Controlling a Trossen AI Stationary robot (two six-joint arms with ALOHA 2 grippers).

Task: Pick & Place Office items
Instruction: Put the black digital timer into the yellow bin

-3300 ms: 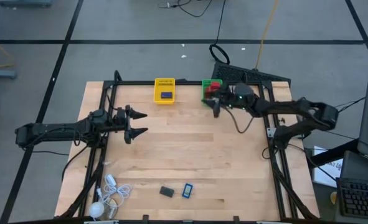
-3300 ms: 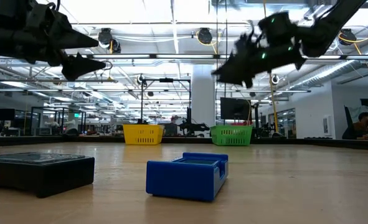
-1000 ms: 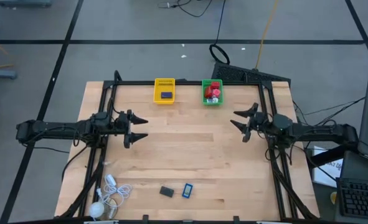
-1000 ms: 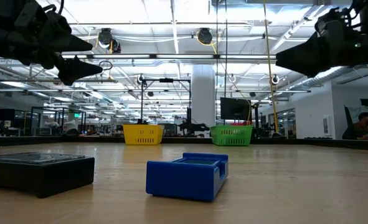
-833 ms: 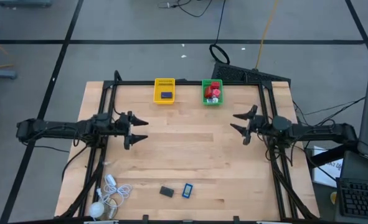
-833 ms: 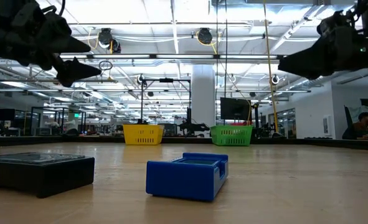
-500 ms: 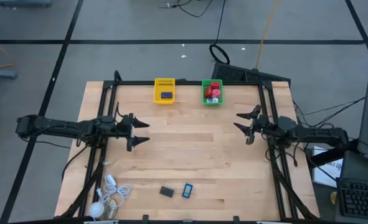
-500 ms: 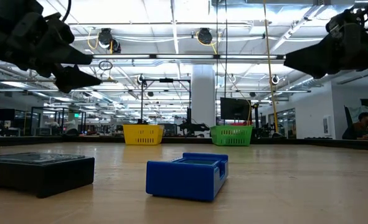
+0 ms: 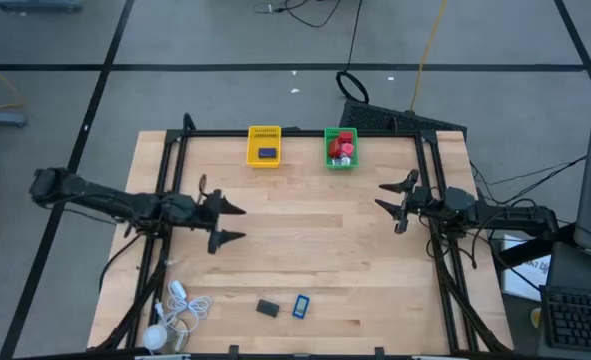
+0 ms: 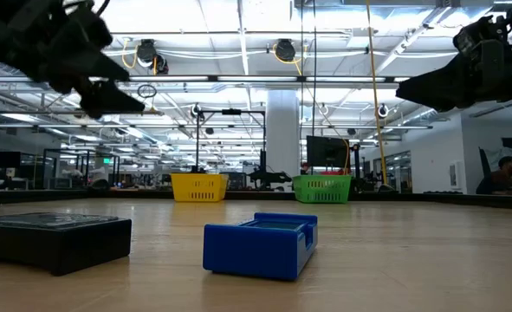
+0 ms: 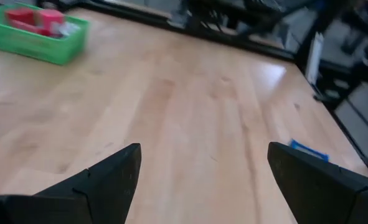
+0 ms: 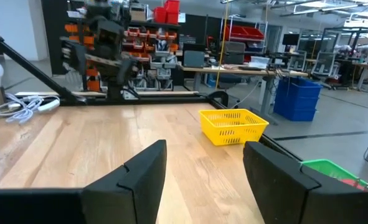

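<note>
A black piece (image 9: 267,308) and a blue piece (image 9: 302,305) lie flat on the table near its near edge; the low view shows them close up, blue piece (image 10: 260,245) and black piece (image 10: 52,238). The yellow basket (image 9: 265,145) holds a dark blue piece (image 9: 267,153). The green basket (image 9: 341,148) holds red pieces. My left gripper (image 9: 237,223) hovers open above the table's left middle, and its wrist view shows the open left gripper (image 11: 202,168) over bare wood. My right gripper (image 9: 383,196) hangs open at the right side, with nothing between its fingers (image 12: 140,168).
A white coiled cable with a round ball (image 9: 170,320) lies at the near left corner. Black frame rails (image 9: 175,160) run along the table's left, far and right edges. Bare wood (image 9: 305,230) stretches between the two grippers and the pieces.
My left gripper has moved toward the table's near edge and a little to the right, its arm swinging out at a slant. It has stayed open and high above the table. The right gripper has pulled back from the green basket to the right side. No piece has moved.
</note>
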